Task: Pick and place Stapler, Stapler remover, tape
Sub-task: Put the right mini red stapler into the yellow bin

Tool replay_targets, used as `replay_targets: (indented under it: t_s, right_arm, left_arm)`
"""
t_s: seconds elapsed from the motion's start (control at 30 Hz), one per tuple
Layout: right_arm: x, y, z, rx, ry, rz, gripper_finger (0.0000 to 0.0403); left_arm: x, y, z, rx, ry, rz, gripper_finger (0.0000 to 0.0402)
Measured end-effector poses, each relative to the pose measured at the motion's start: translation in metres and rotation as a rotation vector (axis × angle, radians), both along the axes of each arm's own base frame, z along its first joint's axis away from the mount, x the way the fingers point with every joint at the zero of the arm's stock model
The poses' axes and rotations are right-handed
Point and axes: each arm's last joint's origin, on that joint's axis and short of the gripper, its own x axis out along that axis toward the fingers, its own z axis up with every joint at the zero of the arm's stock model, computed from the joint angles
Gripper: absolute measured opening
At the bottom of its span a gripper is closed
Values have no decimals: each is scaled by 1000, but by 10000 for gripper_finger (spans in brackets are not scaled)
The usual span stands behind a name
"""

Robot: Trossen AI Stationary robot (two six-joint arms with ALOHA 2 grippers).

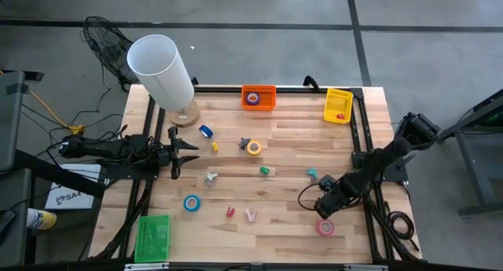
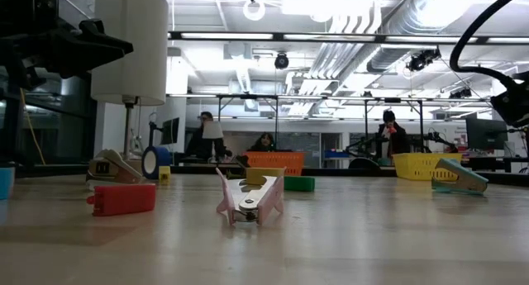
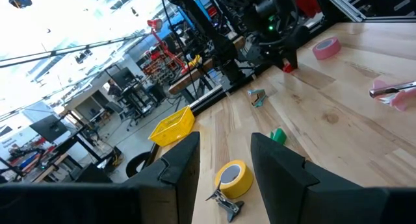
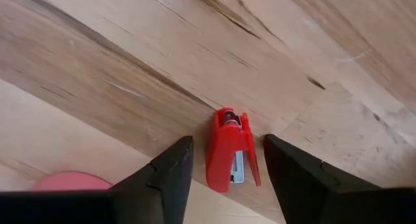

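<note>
The right gripper (image 1: 324, 205) hangs low near the table's (image 1: 314, 239) five o'clock corner, fingers apart, straddling a small red stapler (image 4: 229, 149) on the wood. The pink tape (image 1: 325, 227) sits just beside it toward the near edge. The left gripper (image 1: 191, 151) waits spread at nine o'clock, with scattered staplers and tape rolls between.
</note>
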Motion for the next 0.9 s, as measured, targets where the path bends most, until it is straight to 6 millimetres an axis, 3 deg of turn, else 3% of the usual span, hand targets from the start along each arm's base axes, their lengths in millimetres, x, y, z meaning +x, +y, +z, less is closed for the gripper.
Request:
replay_targets:
  t_s: [0.53,0.9]
  right_arm:
    - [-1,0,0,13,8,30,60]
    - [-4,-14,15,-83,-83,35,60]
  left_arm:
    - [0,0,0,0,0,0,135]
    - [0,0,0,0,0,0,135]
